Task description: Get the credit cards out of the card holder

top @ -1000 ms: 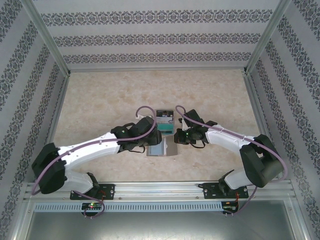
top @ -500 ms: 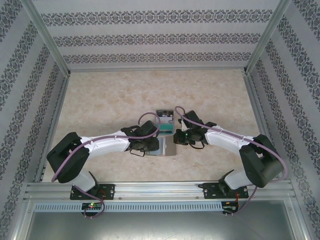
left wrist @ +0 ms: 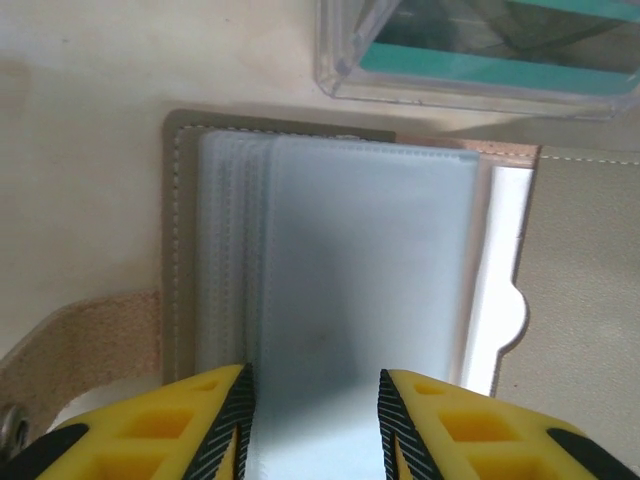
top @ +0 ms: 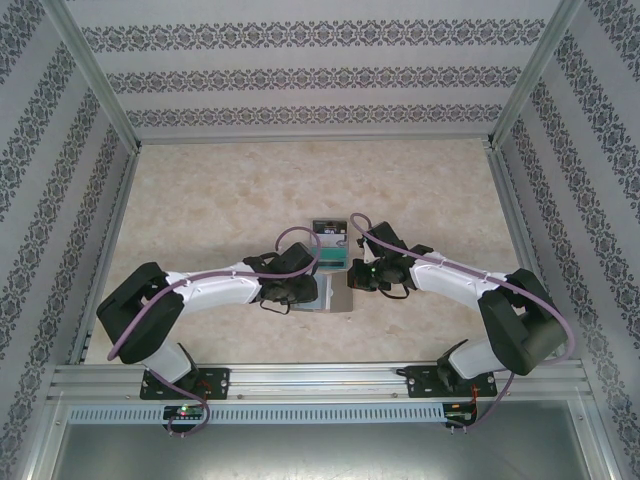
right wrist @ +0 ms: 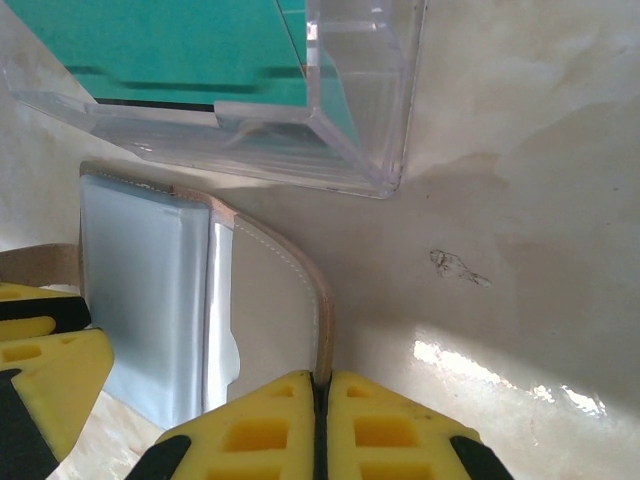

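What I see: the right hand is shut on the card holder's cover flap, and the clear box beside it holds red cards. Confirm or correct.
The cards in the clear box are teal, not red; the right wrist view shows it. The rest stands.

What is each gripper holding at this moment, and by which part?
The right gripper pinches the card holder by its cover's edge. The left gripper straddles its pocket panels; grip uncertain.

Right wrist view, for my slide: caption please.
Right gripper, jaws shut on the card holder cover, beside a clear box of teal cards.
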